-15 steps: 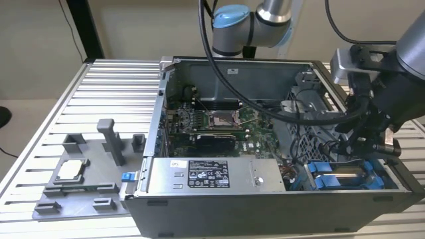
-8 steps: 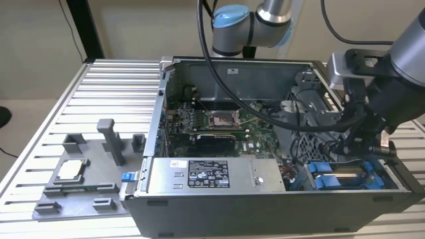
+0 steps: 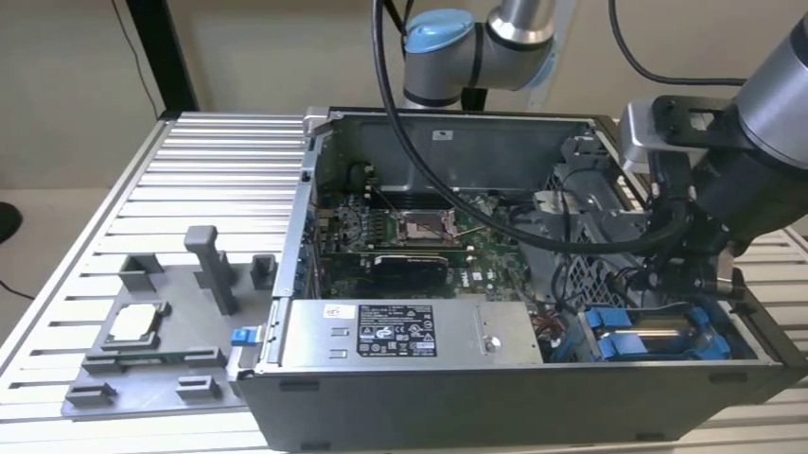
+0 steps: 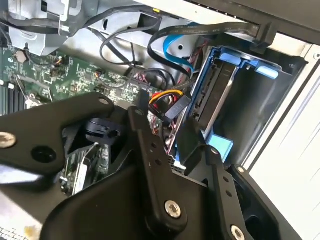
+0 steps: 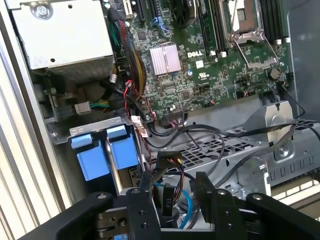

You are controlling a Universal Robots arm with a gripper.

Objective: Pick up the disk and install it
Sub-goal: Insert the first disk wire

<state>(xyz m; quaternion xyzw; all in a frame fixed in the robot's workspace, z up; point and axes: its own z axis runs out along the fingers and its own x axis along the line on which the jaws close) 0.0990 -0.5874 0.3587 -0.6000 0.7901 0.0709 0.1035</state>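
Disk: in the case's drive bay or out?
In. The disk, in its blue bracket, sits in the corner bay of the computer case, by the gripper. Fully seated: cannot tell.

Beige wall (image 3: 253,47) behind; ribbed aluminium table (image 3: 215,180); black upright post (image 3: 170,57).

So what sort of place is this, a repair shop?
More likely a robotics lab test bench: an open dark-grey metal computer case with a green circuit board sits on a slatted aluminium table, and a grey robot arm reaches into it.
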